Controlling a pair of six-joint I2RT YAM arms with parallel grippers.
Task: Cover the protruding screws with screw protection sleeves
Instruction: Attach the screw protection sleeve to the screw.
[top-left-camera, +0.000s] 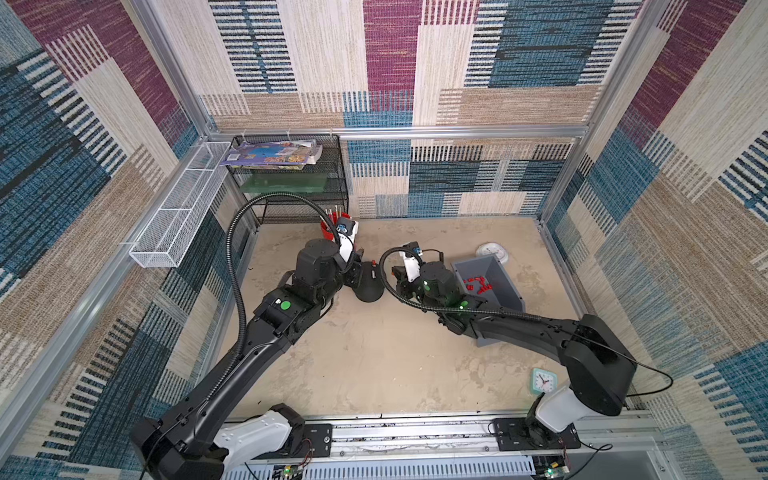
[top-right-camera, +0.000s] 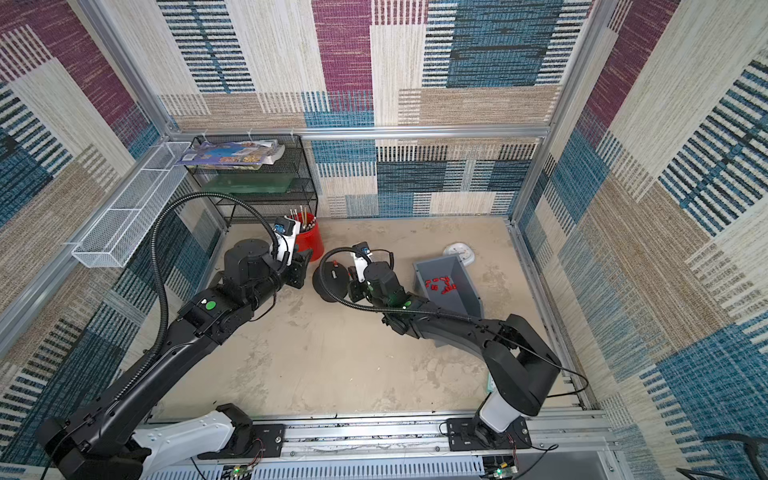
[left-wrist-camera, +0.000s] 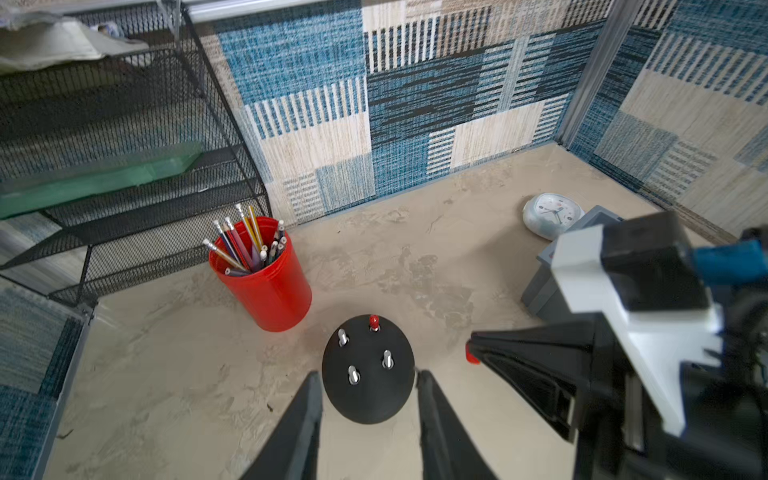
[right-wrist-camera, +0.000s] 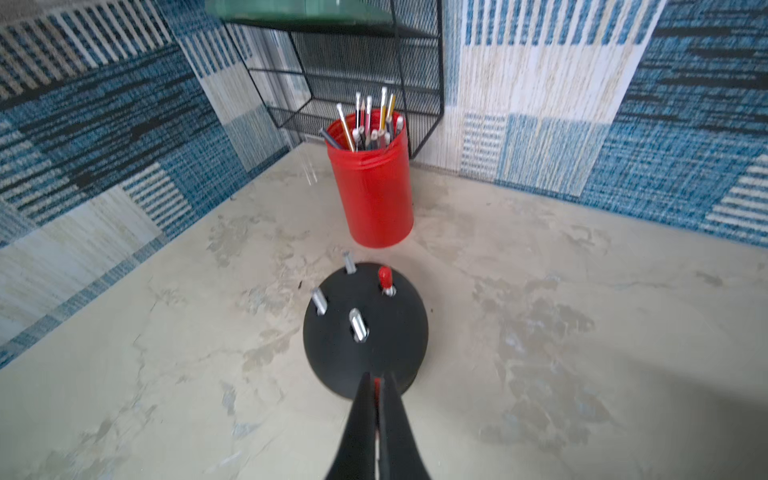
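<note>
Right wrist view: right pincer (right-wrist-camera: 377, 378) clenched on a red sleeve (right-wrist-camera: 376, 386).
Bare screw (right-wrist-camera: 358, 328) stands upright just ahead; left pincer (left-wrist-camera: 365, 374) hangs part open, clear of the base (left-wrist-camera: 374, 401).

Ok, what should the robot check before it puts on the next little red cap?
1. The right gripper pinches a red sleeve: ok.
2. The left gripper hugs the black dome base on both sides: not ok, it hangs part open, clear of the base.
3. Three bare screws are free to cover: ok.
4. The capped screw wears its cap: ok.
5. Held sleeve above a bare screw: not ok, it hangs beside the base.
6. Held sleeve's open end facing down: cannot tell.
</note>
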